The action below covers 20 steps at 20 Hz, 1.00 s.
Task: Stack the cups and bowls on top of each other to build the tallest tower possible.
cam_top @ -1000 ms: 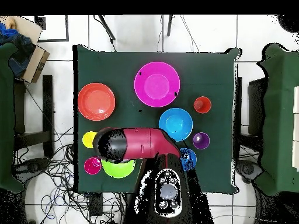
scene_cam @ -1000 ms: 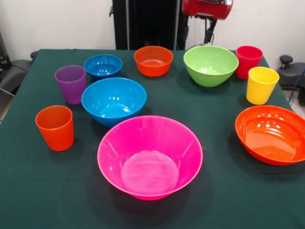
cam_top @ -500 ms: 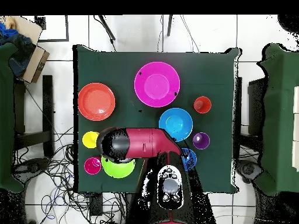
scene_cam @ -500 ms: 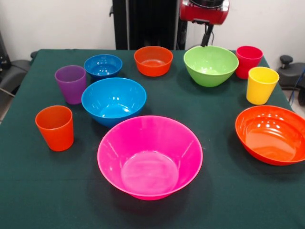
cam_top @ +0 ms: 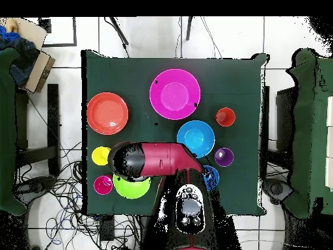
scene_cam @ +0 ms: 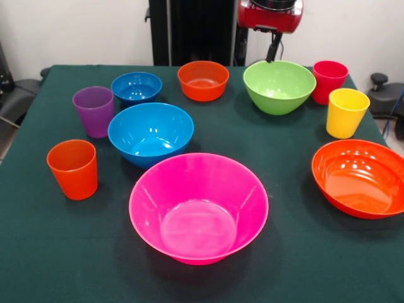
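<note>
My gripper (scene_cam: 273, 52) hangs from the arm's red head (scene_cam: 271, 14), just above the far rim of the green bowl (scene_cam: 279, 86); nothing shows in it. All cups and bowls stand apart on the table. In the front view these are the large pink bowl, green bowl, blue bowl (scene_cam: 150, 132), small blue bowl (scene_cam: 136, 87), small orange bowl (scene_cam: 202, 80), large orange bowl (scene_cam: 360, 178), red cup (scene_cam: 329, 81), yellow cup (scene_cam: 346, 112), purple cup (scene_cam: 94, 111) and orange cup (scene_cam: 74, 168). From overhead the arm (cam_top: 153, 161) covers part of the green bowl (cam_top: 132, 189).
A dark green cloth (scene_cam: 290, 265) covers the table. From overhead, chairs stand at both sides, a cardboard box (cam_top: 36, 65) sits off the top left corner, and cables lie on the floor at the lower left.
The arm's head came slightly lower and a little left in the front view over the green bowl, then held still. No cup or bowl moved.
</note>
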Available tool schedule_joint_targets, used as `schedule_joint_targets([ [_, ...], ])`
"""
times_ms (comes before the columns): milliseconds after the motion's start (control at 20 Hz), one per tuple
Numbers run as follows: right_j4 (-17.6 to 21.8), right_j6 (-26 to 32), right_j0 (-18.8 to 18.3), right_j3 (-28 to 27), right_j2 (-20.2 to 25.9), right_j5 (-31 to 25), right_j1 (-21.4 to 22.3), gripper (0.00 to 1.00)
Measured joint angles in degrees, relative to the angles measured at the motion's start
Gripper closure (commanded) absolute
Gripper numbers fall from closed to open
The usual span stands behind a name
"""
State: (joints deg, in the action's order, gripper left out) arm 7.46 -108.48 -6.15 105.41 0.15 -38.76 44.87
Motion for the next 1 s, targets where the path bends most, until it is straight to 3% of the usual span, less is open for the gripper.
schedule_joint_targets([
  [1000, 0.02, 0.00, 0.00, -5.51, 0.00, -2.56, -0.02, 0.00],
])
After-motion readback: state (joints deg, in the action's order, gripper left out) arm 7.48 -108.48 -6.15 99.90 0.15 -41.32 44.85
